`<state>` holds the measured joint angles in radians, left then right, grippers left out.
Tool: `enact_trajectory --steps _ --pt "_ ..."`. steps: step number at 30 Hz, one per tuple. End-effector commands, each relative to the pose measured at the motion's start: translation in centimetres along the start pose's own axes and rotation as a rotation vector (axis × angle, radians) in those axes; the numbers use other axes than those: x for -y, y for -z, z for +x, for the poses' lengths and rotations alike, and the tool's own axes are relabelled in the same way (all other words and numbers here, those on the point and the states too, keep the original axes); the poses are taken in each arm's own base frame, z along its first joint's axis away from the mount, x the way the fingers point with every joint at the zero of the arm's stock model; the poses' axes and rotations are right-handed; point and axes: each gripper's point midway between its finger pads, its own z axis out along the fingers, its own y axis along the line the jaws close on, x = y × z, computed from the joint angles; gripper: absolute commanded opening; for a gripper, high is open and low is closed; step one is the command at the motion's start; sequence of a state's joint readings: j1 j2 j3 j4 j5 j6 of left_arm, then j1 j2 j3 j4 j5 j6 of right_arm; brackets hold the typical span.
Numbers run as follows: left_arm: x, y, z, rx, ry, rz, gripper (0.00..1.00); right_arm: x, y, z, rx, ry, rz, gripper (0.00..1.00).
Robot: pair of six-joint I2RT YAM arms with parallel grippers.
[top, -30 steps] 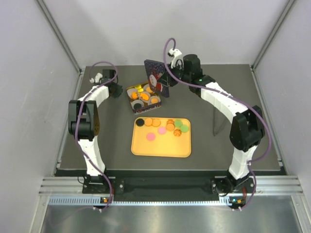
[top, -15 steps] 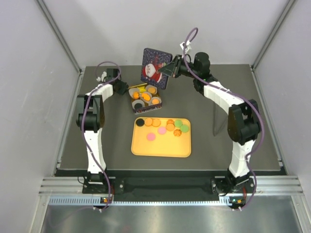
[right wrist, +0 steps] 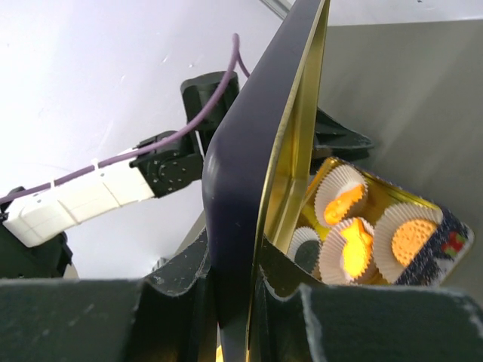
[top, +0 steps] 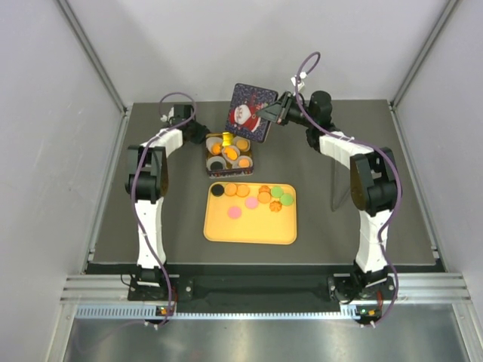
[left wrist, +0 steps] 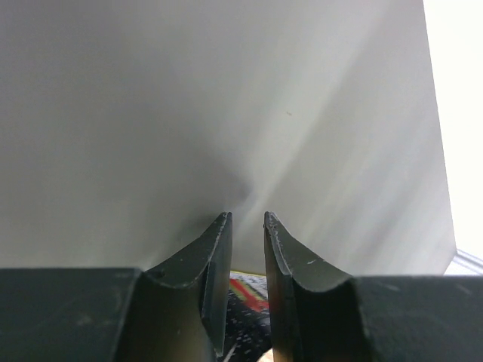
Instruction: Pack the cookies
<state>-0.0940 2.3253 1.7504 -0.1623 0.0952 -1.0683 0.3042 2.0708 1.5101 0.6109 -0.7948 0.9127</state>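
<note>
Right gripper (right wrist: 234, 256) clamps the lid (top: 250, 111) tilted above the cookies (right wrist: 411, 237) in the tin (right wrist: 441, 253); left gripper (left wrist: 247, 219) narrow alongside.

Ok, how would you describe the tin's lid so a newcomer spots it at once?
Start at the yellow tray mid-table; just behind it sits the open tin. The lid is tilted up in the air beyond it, pinched by the right claw: the only dark square with a Santa picture.

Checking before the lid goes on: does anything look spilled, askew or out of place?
Nothing spilled. The lid hangs tilted in the right gripper, off the tin, while loose cookies lie on the yellow tray, not yet packed.
</note>
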Motion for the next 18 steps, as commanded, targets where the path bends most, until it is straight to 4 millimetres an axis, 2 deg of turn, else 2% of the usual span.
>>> enact_trajectory --steps 1,9,13,16,18 --pt "2.5 -0.2 0.3 0.0 -0.035 0.068 0.29 -2.6 0.4 -1.9 0.052 0.08 -0.092 0.0" --pt "3.8 -0.4 1.1 -0.009 -0.055 0.098 0.3 -2.1 0.8 -1.5 0.029 0.034 -0.1 0.0" --pt "4.1 0.0 0.9 -0.001 -0.066 0.106 0.31 -1.4 1.0 -1.5 0.028 0.0 -0.093 0.0" --pt "4.1 0.6 0.0 0.044 -0.085 0.081 0.38 -1.4 1.1 -1.5 0.023 -0.028 -0.112 0.0" --pt "4.4 1.3 -1.4 0.084 -0.094 0.076 0.45 -1.5 1.3 -1.5 0.02 -0.053 -0.135 0.0"
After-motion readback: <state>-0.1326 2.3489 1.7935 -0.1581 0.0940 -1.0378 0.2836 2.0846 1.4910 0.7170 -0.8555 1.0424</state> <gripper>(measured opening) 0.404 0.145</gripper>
